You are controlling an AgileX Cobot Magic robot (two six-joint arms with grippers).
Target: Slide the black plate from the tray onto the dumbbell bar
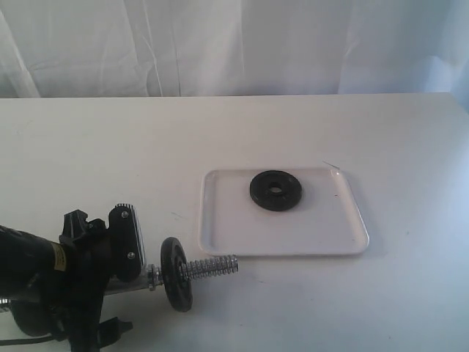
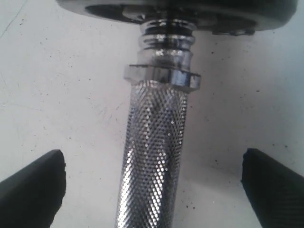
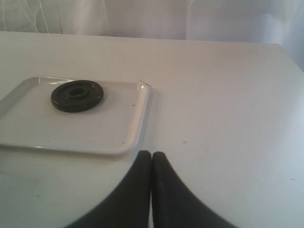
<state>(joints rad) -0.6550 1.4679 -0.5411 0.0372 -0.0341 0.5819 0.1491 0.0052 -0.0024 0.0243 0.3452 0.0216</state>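
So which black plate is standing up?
The plate on the bar, by the left gripper; the other plate lies flat in the tray.

Knurled dumbbell bar (image 2: 153, 161) between the left pincer's (image 2: 152, 164) wide-apart fingers (image 2: 33, 187) — dark disc (image 2: 237, 12) at its threaded end

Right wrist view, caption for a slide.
Shut right gripper faces a round matte-black weight plate lying flat in a shallow white plastic tray.
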